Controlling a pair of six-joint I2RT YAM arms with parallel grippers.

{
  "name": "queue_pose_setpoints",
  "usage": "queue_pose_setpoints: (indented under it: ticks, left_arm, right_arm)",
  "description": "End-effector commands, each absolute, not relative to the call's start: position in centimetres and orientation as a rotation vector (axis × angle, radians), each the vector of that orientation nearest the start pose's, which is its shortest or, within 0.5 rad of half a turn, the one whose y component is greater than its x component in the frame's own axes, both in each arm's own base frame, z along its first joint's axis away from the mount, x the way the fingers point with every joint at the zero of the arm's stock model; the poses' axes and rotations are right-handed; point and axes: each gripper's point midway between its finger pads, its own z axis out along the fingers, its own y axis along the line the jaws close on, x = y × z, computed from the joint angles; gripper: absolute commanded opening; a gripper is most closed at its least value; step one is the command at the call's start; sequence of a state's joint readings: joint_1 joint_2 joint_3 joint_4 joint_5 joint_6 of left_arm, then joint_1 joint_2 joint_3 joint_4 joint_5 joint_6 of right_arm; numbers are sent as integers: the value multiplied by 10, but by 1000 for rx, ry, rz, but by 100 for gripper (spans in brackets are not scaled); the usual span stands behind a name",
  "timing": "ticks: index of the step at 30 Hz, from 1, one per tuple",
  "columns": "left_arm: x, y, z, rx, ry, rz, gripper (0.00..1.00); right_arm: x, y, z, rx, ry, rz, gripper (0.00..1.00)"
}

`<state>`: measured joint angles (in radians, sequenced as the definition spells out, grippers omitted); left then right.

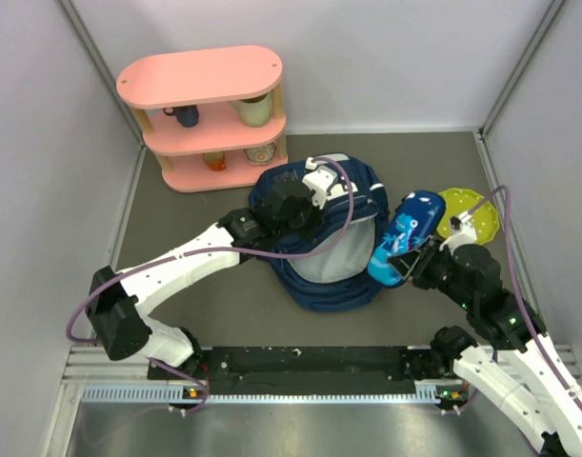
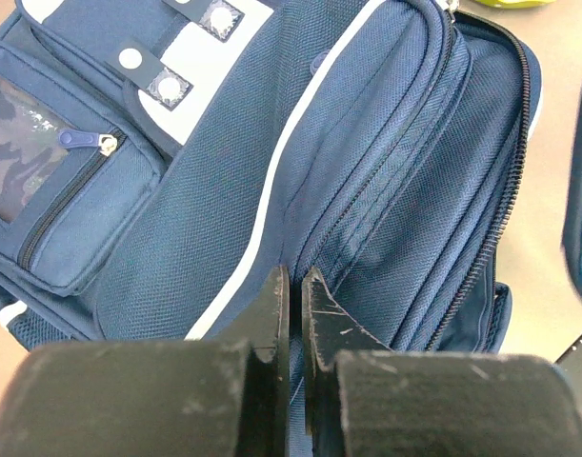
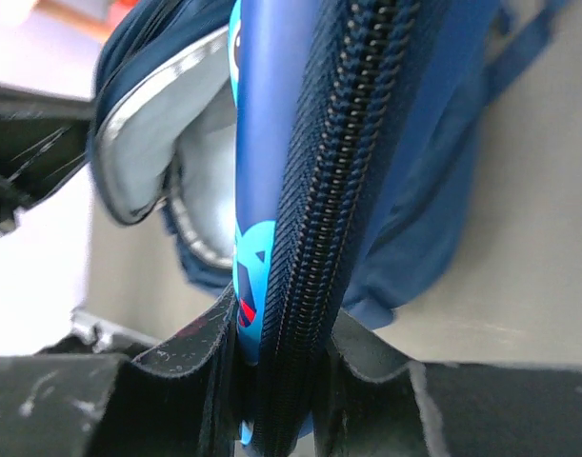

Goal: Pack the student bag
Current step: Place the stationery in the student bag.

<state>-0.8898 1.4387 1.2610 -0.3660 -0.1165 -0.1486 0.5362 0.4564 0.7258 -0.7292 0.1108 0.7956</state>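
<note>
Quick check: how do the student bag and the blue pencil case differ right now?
The student bag is much larger than the pencil case. The bag is navy with white stripes; the case is bright blue. The bag lies on the table unzipped, pale lining showing; the case is zipped shut, clamped in the right gripper. Both have zips.

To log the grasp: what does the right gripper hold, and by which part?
The blue pencil case, clamped across its zippered edge near one end.
</note>
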Motion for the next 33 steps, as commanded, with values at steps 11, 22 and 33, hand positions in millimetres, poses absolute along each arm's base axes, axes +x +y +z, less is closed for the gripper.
queue_pose_setpoints:
  ticks: [11, 22, 33]
  left_arm:
    - [293, -317, 337, 445, 1753, -653, 0]
    - [273, -324, 360, 499, 1659, -777, 0]
    - [237, -325, 360, 617, 1597, -878, 0]
  right_arm:
    - [132, 195, 231, 258, 2115, 1404, 3]
    - [155, 233, 218, 161, 2127, 1570, 2]
    - [224, 269, 209, 229, 2075, 1594, 4]
